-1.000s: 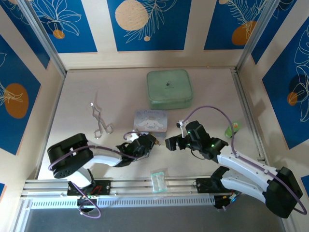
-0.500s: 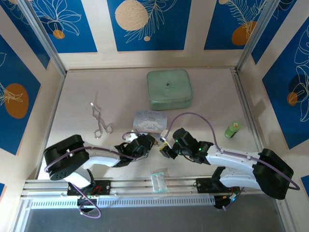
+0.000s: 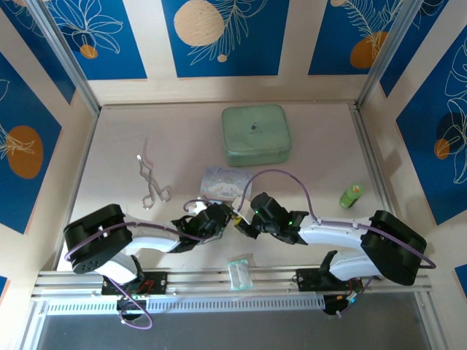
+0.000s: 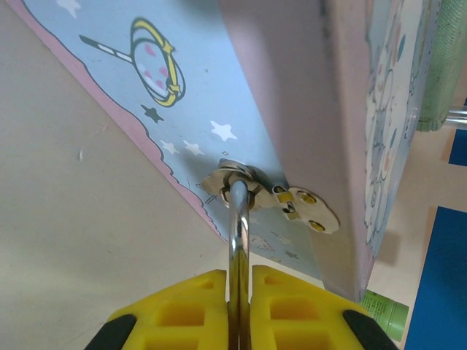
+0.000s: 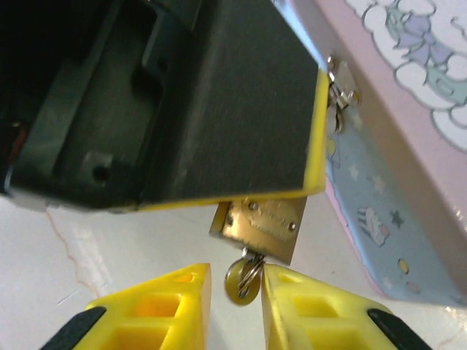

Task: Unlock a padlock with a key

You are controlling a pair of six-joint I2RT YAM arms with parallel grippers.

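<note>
Left gripper (image 4: 238, 273): it is being pressed shut on the thin silver shackle (image 4: 238, 219) of the padlock (image 5: 261, 222). The shackle is being held just ahead of the fingertips, threaded through the tin's (image 4: 182, 95) hasp (image 4: 306, 208).

Padlock: judged light, rigid and slippery; the shackle or the flat brass sides are best for a hold.

Key (image 5: 243, 281): being flanked closely by the right gripper (image 5: 235, 271); a firm pinch cannot be told.

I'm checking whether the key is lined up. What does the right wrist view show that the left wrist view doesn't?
Right wrist: the padlock's brass body with the key at its bottom end, between the right gripper's yellow fingers. Left wrist: the padlock's silver loop, clamped by the left gripper and threaded through the latch. Both: the cartoon-printed tin, its latch and the left gripper.
</note>
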